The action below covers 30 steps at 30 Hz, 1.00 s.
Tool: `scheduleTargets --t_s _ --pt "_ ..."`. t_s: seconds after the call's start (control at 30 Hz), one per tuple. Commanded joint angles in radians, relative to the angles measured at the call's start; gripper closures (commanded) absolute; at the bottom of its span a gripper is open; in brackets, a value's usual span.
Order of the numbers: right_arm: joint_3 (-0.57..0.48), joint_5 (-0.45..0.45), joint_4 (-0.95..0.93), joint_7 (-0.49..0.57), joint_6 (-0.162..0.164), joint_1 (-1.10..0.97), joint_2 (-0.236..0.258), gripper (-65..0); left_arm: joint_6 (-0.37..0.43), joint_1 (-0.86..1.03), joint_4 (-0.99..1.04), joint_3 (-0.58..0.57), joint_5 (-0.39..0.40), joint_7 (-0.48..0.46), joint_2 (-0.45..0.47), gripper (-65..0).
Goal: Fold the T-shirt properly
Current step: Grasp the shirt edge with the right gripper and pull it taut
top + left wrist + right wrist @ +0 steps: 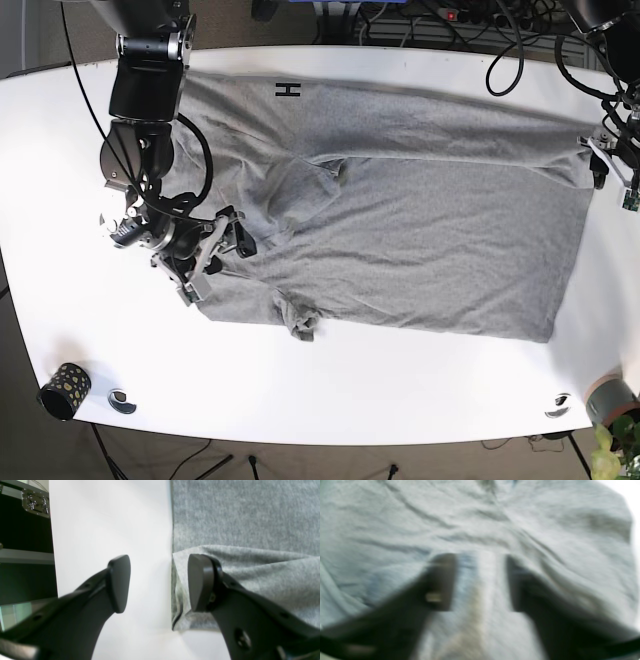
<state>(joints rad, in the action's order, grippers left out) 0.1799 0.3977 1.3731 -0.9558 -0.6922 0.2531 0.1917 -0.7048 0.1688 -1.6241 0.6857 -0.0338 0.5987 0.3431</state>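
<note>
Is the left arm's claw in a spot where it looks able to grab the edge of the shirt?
Probably yes. The left gripper is open and straddles the edge of the grey T-shirt, one finger over the white table, one over cloth, with nothing between.

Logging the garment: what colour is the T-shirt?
Heather grey T-shirt with a small black mark near its top edge; base view shows it best.

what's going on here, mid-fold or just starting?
Looks mid-fold. A grey T-shirt lies spread mostly flat on the white table, with one sleeve rumpled over the body. The left pincer is open at the shirt's edge, one finger over the fabric and one over bare table. The right pincer is also open, low over the cloth at the opposite end; its view is blurred. Neither has hold of fabric, and a long fold is visible along the shirt's far side.
</note>
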Motion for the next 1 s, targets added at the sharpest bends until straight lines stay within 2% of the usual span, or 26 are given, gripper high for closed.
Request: scheduleTargets --t_s 0.0,0.07,0.23,0.43,0.63,0.73,0.8,0.97 --pt "0.02 0.019 0.085 0.016 -0.006 -0.021 0.032 -51.5 0.007 -0.038 -0.015 0.004 0.012 -0.016 0.018 -33.9" --pt "0.051 0.02 0.147 0.013 -0.006 -0.064 0.036 -54.1 0.007 -0.053 -0.009 0.004 0.013 -0.001 -0.008 -34.2" --pt "0.125 0.019 0.311 0.008 -0.006 -0.216 0.044 -51.7 0.007 -0.059 -0.008 -0.007 0.013 0.039 -0.054 -39.7" --pt "0.254 0.027 0.434 -0.075 -0.006 -0.375 0.032 -51.5 0.007 -0.045 -0.002 -0.065 0.007 0.039 -0.071 -39.9" --pt "0.266 0.027 0.572 -0.09 -0.006 -0.522 -0.027 -51.5 0.007 -0.005 -0.008 -0.057 0.007 0.039 -0.077 -39.9" --pt "0.269 0.027 0.605 -0.09 -0.006 -0.593 -0.056 -51.4 0.007 0.041 -0.031 0.025 0.008 0.04 -0.077 -39.9" --pt "0.27 0.027 0.605 -0.09 -0.006 -0.619 -0.059 -50.4 0.007 0.051 -0.031 0.064 0.007 0.04 -0.077 -39.9" --pt "0.27 0.027 0.605 -0.09 -0.006 -0.673 -0.065 -46.3 0.007 0.064 0.012 0.072 0.008 0.037 -0.048 -39.9"
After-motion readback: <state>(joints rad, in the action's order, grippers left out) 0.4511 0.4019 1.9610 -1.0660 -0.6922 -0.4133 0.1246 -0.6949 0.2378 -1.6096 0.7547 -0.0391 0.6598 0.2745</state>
